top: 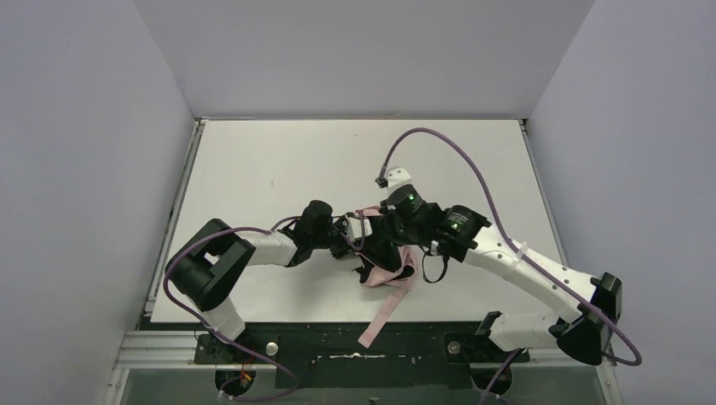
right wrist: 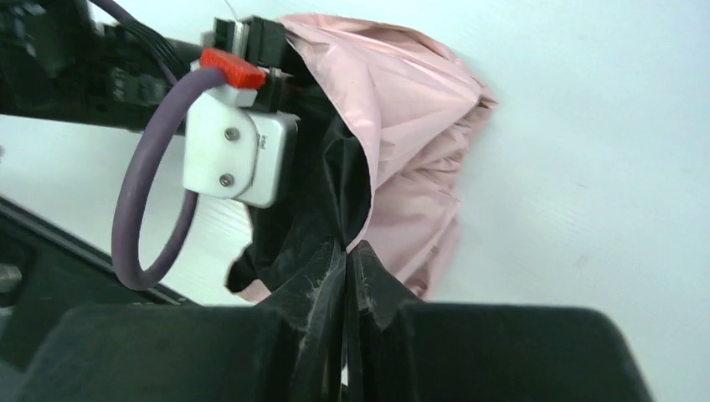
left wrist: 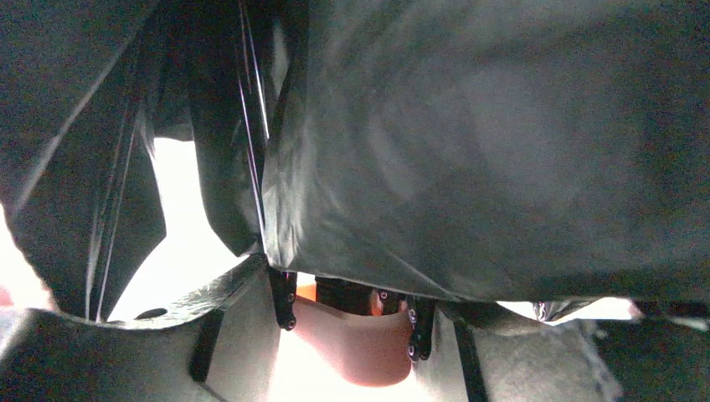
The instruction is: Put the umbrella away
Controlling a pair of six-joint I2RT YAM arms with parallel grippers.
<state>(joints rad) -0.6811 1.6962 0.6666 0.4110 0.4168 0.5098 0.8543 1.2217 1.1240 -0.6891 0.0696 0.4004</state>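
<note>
Right gripper pinches the black inner fold of the pink umbrella.

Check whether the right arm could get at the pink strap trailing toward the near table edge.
Probably, though not at once. The strap lies uncovered near the right gripper, but that gripper is shut on black fabric of the umbrella and must let go first.

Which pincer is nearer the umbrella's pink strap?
Right. The right pincer is shut on canopy fabric just behind the strap; the left pincer sits in the folds farther left.
</note>
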